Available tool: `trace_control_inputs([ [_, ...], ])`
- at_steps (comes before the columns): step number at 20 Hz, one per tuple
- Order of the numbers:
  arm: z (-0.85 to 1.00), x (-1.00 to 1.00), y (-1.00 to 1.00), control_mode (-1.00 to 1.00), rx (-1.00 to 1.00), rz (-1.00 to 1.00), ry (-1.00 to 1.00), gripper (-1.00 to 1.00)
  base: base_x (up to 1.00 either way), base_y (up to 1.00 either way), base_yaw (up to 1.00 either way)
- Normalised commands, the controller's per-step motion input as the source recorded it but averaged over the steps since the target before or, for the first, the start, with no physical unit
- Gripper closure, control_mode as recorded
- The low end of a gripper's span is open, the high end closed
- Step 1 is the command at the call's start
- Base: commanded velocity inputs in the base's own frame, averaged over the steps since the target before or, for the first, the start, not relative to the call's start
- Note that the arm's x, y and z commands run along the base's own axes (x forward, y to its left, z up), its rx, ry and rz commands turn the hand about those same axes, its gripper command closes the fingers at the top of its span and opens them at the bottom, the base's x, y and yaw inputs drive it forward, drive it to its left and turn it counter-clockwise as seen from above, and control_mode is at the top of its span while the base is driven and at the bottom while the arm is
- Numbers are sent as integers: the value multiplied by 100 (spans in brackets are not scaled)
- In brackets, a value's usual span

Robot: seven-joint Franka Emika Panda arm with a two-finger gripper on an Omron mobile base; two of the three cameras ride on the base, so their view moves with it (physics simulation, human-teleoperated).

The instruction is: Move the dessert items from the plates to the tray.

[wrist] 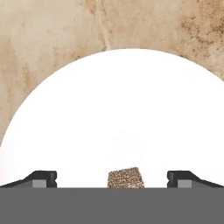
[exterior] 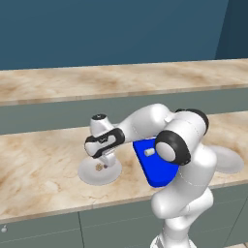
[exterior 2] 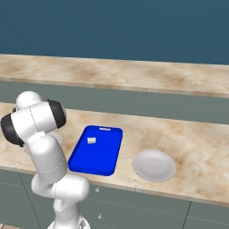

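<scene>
Dark blue wall [exterior: 111, 29] backs the kitchen you are working in, with a raised marble ledge [exterior: 121, 80] running beneath it and a grey band below that. Your marble worktop [exterior: 38, 169] carries everything else, above grey cabinet fronts.

You see the blue tray [exterior 2: 96, 154] near the middle of the worktop, its handle slot at the far short end. In the left base view the arm's elbow covers part of the tray [exterior: 155, 169].

You have two pale plates on either side of the tray. One plate [exterior 2: 154, 165] sits bare to the tray's right, apart from it. The other plate [exterior: 99, 172] lies to the tray's left, directly under the hand; from the hand view this plate [wrist: 113, 113] is a wide white disc on the marble.

Your pincer [wrist: 112, 179] hangs low over that left plate with its jaws spread wide, gripping nothing.

You will find the whitish cylinder [exterior 2: 91, 141] lying inside the tray, toward its far end. The brown chunk [exterior: 99, 167] rests on the left plate; in the hand view the brown chunk [wrist: 125, 178] sits between the two fingertips [wrist: 43, 178], touching neither.
</scene>
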Motion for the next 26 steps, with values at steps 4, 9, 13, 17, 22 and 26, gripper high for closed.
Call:
trace_control_inputs([
  [4, -7, 0, -12, -100, 11, 25, 1, -100, 0, 0, 0],
  [9, -6, 0, 0, -100, 11, 20, 1, -100, 0, 0, 0],
  [13, -12, 0, 8, -100, 5, 7, 4, -100, 0, 0, 0],
  [17, -16, 0, 16, -100, 0, 0, 6, -100, 0, 0, 0],
  [22, -13, 5, 16, -100, 0, 0, 6, -100, 0, 0, 0],
  [26, -6, 19, 3, -100, 0, 0, 3, -100, 0, 0, 0],
])
